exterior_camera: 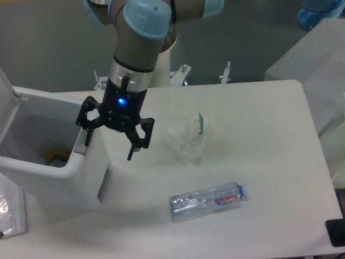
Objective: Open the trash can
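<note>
One trash can [59, 167] stands at the worktop's [269, 162] left edge, lid [5, 94] swung up and its inside showing — something yellow lies at the bottom. One crumpled tissue [187, 138] sits near the middle, and one clear plastic bottle [207, 200] lies on its side toward the front edge. The single arm reaches down from the back edge, wrist tilted, blue light glowing. Its claw [108, 144] is spread open and grips nothing — one finger at the bin's grey button [80, 144], the other over the worktop.
</note>
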